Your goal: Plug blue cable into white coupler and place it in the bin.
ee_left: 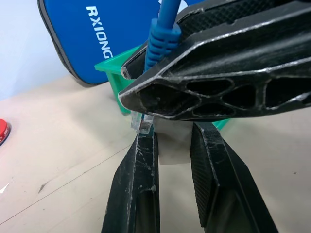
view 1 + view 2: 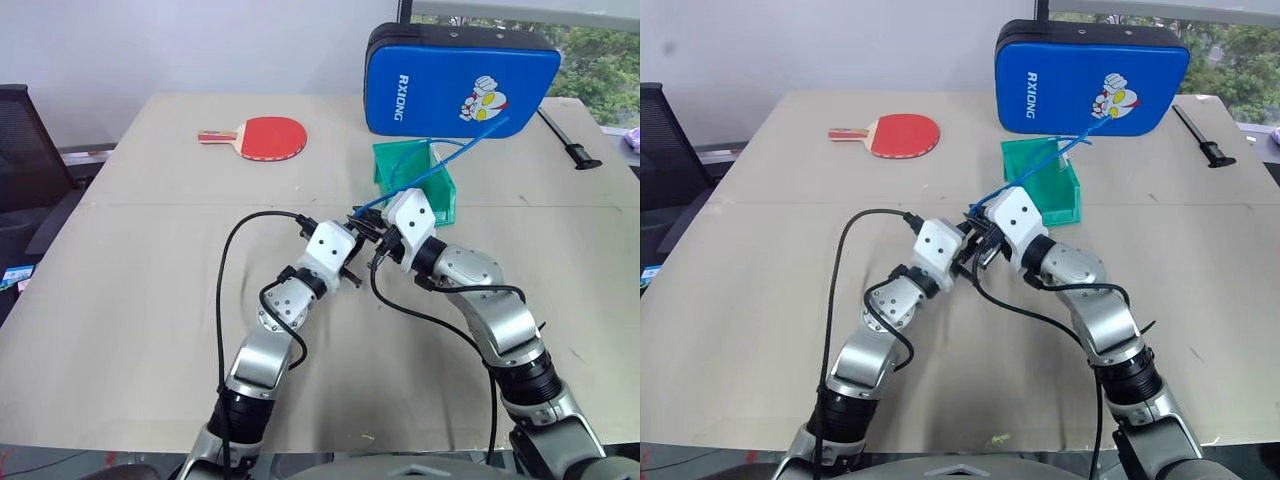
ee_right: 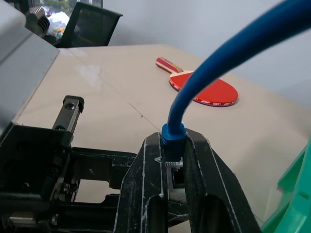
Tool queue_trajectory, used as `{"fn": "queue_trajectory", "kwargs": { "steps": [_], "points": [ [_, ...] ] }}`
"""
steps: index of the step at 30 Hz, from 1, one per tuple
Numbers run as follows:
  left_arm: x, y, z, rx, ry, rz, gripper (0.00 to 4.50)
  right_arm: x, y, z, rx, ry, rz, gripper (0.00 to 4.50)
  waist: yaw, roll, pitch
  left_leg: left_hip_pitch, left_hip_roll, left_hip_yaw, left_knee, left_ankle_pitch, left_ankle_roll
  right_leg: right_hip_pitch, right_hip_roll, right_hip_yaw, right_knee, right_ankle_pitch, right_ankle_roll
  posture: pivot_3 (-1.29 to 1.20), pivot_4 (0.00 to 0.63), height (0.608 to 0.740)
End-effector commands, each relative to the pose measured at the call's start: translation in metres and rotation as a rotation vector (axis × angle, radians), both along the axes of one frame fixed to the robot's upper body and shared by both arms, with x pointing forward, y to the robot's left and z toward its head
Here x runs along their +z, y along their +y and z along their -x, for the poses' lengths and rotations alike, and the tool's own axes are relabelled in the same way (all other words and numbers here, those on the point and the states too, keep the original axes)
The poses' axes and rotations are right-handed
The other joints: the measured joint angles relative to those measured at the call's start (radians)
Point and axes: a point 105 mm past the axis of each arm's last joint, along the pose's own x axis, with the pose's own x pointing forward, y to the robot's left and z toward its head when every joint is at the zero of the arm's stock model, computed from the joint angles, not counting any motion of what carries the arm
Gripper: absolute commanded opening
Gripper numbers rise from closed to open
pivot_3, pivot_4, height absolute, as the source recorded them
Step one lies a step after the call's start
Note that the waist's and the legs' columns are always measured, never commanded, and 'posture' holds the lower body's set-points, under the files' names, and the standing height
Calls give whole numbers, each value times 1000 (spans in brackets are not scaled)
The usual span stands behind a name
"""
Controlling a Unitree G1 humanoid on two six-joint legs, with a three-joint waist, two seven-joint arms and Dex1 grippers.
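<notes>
With the left hand point(image 1: 170, 160) pinching the tiny white plastic coupler point(image 1: 171, 145) and the right hand point(image 3: 176, 167) pressed onto the thin light-blue cable point(image 3: 194, 92) near its clear plug point(image 1: 142, 122), a small misalignment could jam the plug beside the socket.

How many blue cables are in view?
1: the blue cable runs from the two claws' meeting point, above the bin, toward the blue case. Another may be hidden.

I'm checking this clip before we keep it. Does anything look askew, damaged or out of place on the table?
Nothing stands out. The left gripper holds the white coupler, and the right gripper holds the blue cable at its plug end, right beside it. The bin stands upright; the red paddle lies flat.
</notes>
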Motion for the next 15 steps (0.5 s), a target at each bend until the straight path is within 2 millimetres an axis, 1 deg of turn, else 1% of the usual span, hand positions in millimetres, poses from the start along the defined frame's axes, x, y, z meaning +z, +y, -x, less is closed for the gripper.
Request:
{"fn": "queue_trajectory", "kwargs": {
  "steps": [1, 4, 7, 15],
  "points": [
    [17, 2, 1, 0, -52, 34, 288, 18, -6, 1, -21, -71, -70, 0, 0, 0, 0, 0, 0, 0, 0, 0, 0, 0, 0, 0, 0, 0, 0, 0, 150, 740],
    [16, 2, 1, -2, -44, 36, 288, 25, -7, 1, -25, -96, -102, 0, 0, 0, 0, 0, 0, 0, 0, 0, 0, 0, 0, 0, 0, 0, 0, 0, 150, 740],
    [16, 2, 1, -3, -40, 37, 288, 26, -9, 1, -28, -103, -103, 0, 0, 0, 0, 0, 0, 0, 0, 0, 0, 0, 0, 0, 0, 0, 0, 0, 150, 740],
    [16, 1, 1, -3, -47, 32, 288, 6, -7, 4, -5, -46, -23, 0, 0, 0, 0, 0, 0, 0, 0, 0, 0, 0, 0, 0, 0, 0, 0, 0, 150, 740]
  ]
}}
